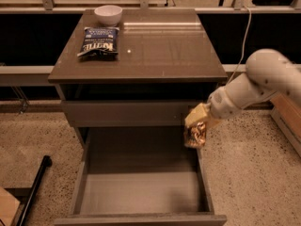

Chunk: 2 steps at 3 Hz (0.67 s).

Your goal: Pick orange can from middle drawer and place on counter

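The orange can [195,135] hangs upright in my gripper [196,122], which is shut on its top. It is above the right side wall of the open middle drawer [141,192], just below the shallower drawer front above. The drawer's grey floor shows nothing on it. The glossy counter [160,46] lies above and to the left of the can. My white arm reaches in from the right.
A white bowl [108,14] and a blue chip bag [99,41] sit at the counter's back left. A cable [242,36] hangs right of the cabinet. A black pole [35,185] lies on the floor at left. A wooden crate edge [287,121] is at right.
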Motion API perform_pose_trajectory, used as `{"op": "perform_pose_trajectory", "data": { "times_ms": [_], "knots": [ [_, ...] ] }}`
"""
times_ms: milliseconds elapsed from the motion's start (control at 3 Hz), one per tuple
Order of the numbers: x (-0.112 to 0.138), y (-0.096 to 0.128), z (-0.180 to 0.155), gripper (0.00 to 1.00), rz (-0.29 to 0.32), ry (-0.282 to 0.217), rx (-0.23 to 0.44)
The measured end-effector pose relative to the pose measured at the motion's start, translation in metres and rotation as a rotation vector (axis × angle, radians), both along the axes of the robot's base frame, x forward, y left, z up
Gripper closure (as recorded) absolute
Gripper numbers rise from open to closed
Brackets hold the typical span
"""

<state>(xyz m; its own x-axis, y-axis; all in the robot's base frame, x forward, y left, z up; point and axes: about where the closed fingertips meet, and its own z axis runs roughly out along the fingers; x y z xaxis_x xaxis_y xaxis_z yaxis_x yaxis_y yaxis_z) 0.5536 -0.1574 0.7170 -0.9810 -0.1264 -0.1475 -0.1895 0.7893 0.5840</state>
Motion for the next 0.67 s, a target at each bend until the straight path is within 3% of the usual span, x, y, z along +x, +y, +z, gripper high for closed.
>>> {"op": "perform_pose_trajectory", "data": {
  "times_ms": [333,667],
  "knots": [
    [0.007,-0.015,0.057,1.0,0.055,-0.139,0.002],
    [0.013,-0.019,0.117,1.0,0.107,-0.312,-0.009]
  ]
}}
